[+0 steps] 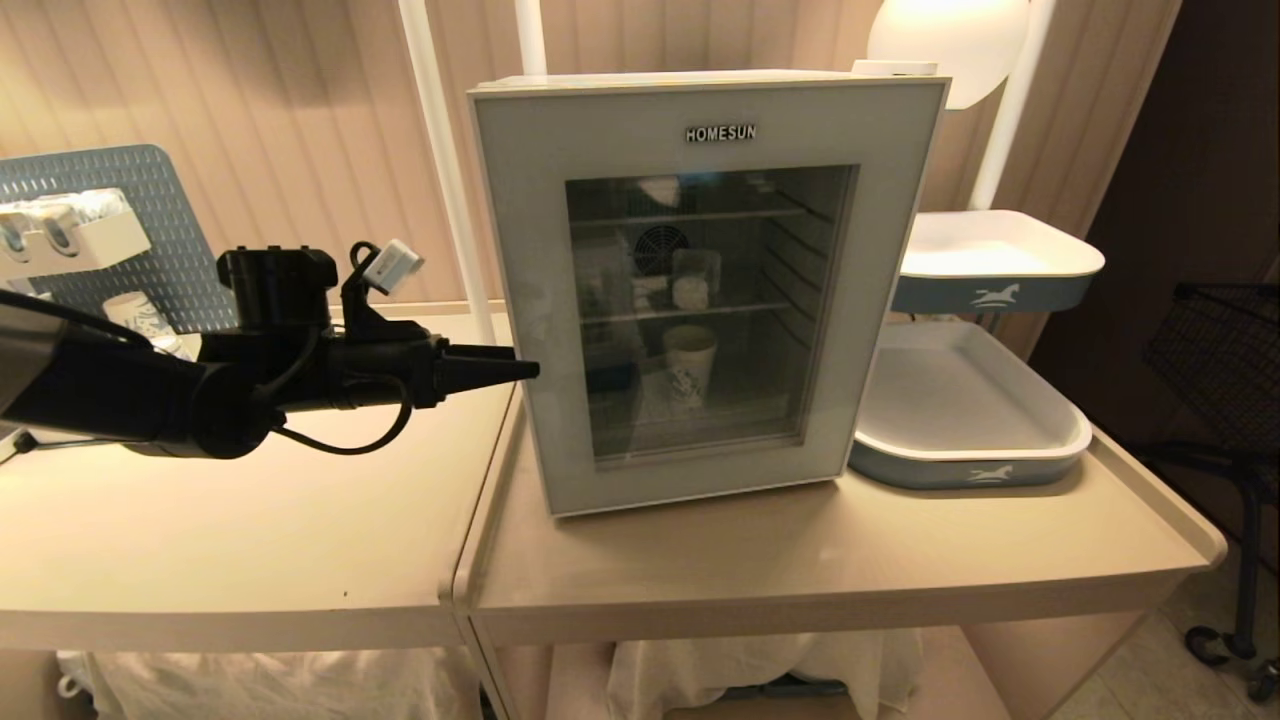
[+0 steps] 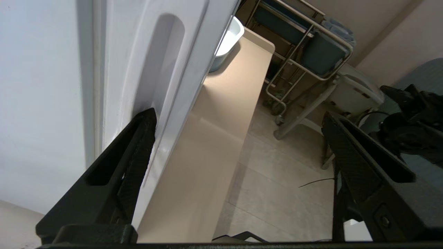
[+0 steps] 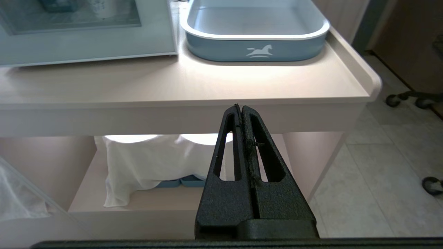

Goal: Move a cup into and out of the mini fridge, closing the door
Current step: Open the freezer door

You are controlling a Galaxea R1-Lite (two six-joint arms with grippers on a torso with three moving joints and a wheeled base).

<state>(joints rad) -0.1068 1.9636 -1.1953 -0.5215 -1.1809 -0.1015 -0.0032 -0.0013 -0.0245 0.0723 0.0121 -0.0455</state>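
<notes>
The white mini fridge (image 1: 700, 85) stands on the beige table (image 1: 800, 560), and its grey-blue glass door (image 1: 520, 250) looks closed. Through the glass, a small squat white cup (image 1: 690, 292) sits on the middle wire shelf, with a taller paper cup (image 1: 688, 362) on the shelf below. My left gripper (image 1: 527, 370) reaches level to the door's left edge. In the left wrist view this gripper (image 2: 238, 114) is open and empty, and one finger (image 2: 138, 148) rests at the recessed groove (image 2: 166, 62) on the door's side. My right gripper (image 3: 241, 108) is shut and empty, low in front of the table's edge.
Right of the fridge sits a blue-and-white tray (image 1: 965, 470), with a second tray (image 1: 1000, 290) on a stand above it. A blue pegboard (image 1: 150, 180) and paper cups (image 1: 135, 312) stand at the far left. A black wire cart (image 1: 1220, 350) is at the right. A seam (image 1: 465, 560) splits two tables.
</notes>
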